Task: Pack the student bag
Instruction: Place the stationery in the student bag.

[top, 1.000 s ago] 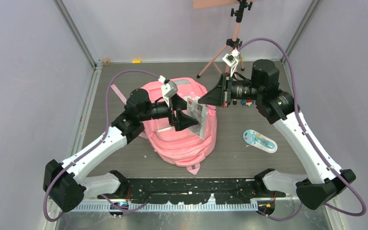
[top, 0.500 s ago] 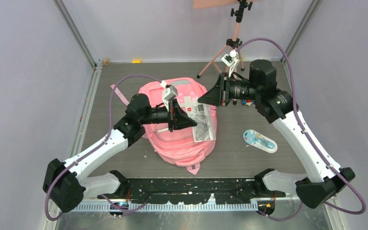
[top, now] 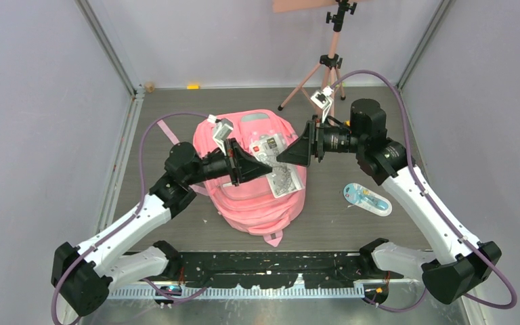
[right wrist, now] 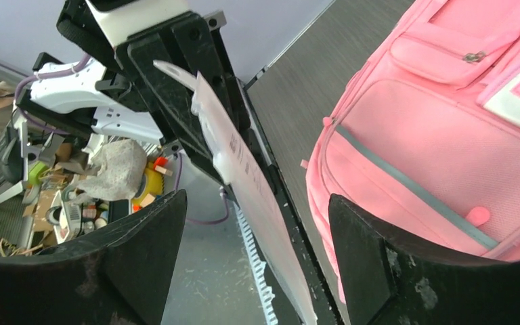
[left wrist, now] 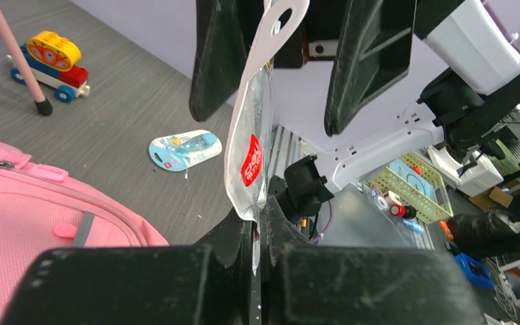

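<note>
The pink student bag [top: 254,196] lies flat in the middle of the table, also seen in the left wrist view [left wrist: 40,217] and the right wrist view [right wrist: 447,135]. Above it hangs a clear flat packet [top: 281,177] with a red label. My left gripper [top: 263,168] is shut on the packet's left edge [left wrist: 250,135]. My right gripper [top: 286,154] faces it from the right, open, its fingers [left wrist: 369,61] standing on either side of the packet's right edge without touching. In the right wrist view the packet [right wrist: 244,169] runs between my open right gripper [right wrist: 256,203].
A blue-and-white blister pack [top: 367,198] lies on the table right of the bag. A pink tripod [top: 328,61] stands at the back. A small toy block car [left wrist: 51,61] sits near its foot. Grey walls close in both sides.
My right gripper has opened and let go of the packet. My left gripper has shut on it.
</note>
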`<state>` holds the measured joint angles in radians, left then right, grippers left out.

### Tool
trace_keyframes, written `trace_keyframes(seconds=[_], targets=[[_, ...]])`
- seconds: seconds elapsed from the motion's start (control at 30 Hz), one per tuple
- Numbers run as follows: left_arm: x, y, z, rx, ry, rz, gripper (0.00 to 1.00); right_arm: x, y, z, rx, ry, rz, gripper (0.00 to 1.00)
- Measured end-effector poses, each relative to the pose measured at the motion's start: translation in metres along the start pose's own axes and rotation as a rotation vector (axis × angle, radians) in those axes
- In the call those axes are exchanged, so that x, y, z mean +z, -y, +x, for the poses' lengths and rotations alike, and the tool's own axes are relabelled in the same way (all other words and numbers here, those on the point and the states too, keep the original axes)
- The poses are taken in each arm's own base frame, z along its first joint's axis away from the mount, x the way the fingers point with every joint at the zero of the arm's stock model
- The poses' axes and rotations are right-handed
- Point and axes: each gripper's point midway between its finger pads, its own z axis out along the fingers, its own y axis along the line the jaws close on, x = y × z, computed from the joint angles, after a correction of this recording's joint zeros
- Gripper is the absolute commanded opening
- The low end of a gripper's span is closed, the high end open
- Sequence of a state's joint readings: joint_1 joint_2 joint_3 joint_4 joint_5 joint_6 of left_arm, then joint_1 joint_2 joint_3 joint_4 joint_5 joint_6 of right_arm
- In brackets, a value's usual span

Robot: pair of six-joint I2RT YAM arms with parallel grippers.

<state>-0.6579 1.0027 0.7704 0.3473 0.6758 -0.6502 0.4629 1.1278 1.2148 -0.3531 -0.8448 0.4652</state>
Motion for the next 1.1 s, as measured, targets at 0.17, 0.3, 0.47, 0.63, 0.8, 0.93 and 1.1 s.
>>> trace_keyframes(seconds=[0.17, 0.3, 0.47, 0.63, 0.8, 0.93, 1.1], targets=[[-0.001, -0.003, -0.006, -0.001, 0.029, -0.033, 0.0, 0.002, -0.004, 0.011, 0.033, -0.026, -0.058, 0.76], [0.0, -0.006, -0.009, -0.005, 0.036, -0.053, 0.0, 0.004, -0.007, 0.022, 0.066, -0.056, -0.091, 0.69], [0.0, -0.004, -0.011, -0.005, 0.037, -0.048, 0.0, 0.009, -0.01, 0.026, 0.058, -0.069, -0.113, 0.33], [-0.001, -0.001, -0.011, -0.027, 0.031, -0.047, 0.36, 0.013, -0.005, 0.026, 0.043, -0.062, -0.107, 0.01], [-0.005, -0.013, -0.01, 0.035, 0.01, -0.113, 0.76, 0.018, 0.011, 0.022, 0.055, -0.024, -0.001, 0.0], [-0.013, -0.028, -0.002, 0.107, -0.072, -0.204, 0.79, 0.014, 0.051, 0.018, 0.091, 0.037, 0.226, 0.0], [-0.018, -0.055, 0.013, 0.203, -0.246, -0.324, 0.8, -0.013, 0.113, 0.012, 0.166, 0.127, 0.546, 0.0]])
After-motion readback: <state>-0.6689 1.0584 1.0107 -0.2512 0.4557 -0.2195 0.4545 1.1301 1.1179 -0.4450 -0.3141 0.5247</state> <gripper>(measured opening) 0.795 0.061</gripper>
